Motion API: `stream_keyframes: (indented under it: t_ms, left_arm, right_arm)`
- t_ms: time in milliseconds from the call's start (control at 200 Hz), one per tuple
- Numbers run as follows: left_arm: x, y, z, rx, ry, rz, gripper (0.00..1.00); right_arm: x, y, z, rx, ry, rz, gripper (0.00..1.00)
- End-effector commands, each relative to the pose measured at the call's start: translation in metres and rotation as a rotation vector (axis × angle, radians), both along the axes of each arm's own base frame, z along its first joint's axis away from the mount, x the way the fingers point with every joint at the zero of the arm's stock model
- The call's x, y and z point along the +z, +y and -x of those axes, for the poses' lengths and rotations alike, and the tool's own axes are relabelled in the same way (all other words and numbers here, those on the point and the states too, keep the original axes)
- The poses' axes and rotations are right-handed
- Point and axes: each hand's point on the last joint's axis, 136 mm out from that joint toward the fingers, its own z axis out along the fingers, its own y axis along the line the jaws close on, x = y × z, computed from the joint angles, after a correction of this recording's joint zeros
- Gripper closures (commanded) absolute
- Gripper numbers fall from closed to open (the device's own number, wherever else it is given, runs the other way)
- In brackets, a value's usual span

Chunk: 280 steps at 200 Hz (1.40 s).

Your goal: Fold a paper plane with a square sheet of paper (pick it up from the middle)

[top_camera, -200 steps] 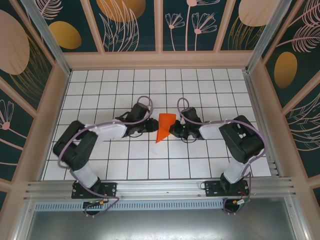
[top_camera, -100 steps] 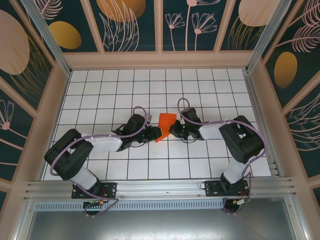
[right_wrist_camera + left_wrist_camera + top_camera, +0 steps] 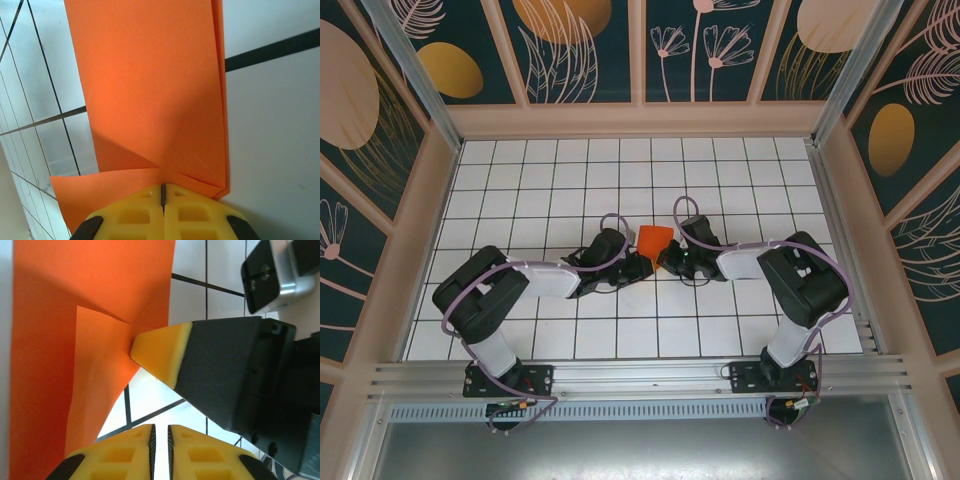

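- The square sheet of paper [image 3: 654,239], partly folded with flaps showing, lies near the middle of the counter [image 3: 520,170], between the two arms' tips.
- The right end effector [image 3: 163,197], at the sheet's 5 o'clock in the top view, has its pads pressed together on the paper's near edge, where the folded corners meet.
- The left end effector [image 3: 160,442], at the sheet's 7 o'clock, has its pads drawn almost together. A thin slit shows between them, with no paper visible in it.
- Risk: a pull while only one edge is pinched would likely wrinkle or tear the thin sheet.
- Risk: the left pads may close beside the paper and miss it.
- Risk: the tips sit very near each other, so a small sideways move could knock them together and skew the fold.
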Motion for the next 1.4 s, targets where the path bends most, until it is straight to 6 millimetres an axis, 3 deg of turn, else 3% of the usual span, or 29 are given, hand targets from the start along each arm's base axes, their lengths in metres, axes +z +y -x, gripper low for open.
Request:
stream_keyframes:
  t_ms: [0,185,911,1026,1216,1291,1396]
  left_arm:
    - [-0.011,0.001,-0.004,0.041,0.018,-0.029,0.83]
    - [-0.025,0.019,-0.006,0.103,0.008,-0.094,0.83]
    - [-0.058,0.041,0.005,0.154,0.07,-0.187,0.89]
    - [-0.065,0.046,0.008,0.155,0.082,-0.218,1.0]
    - [-0.078,0.055,0.015,0.112,0.089,-0.293,1.0]
    - [-0.078,0.055,0.016,0.075,0.076,-0.312,1.0]
    - [-0.077,0.054,0.016,0.014,0.04,-0.35,1.0]
  right_arm:
    - [-0.052,-0.041,0.024,-0.079,0.131,0.209,1.0]
    - [-0.052,-0.042,0.025,-0.076,0.133,0.211,1.0]
    - [-0.055,-0.045,0.03,-0.077,0.147,0.216,1.0]
    - [-0.034,-0.035,0.022,-0.049,0.108,0.118,1.0]
    - [0.03,-0.009,0.003,0.086,-0.072,-0.002,1.0]
    - [0.038,0.004,0.004,0.138,-0.095,-0.034,1.0]
    - [0.028,0.015,0.007,0.162,-0.069,-0.046,1.0]
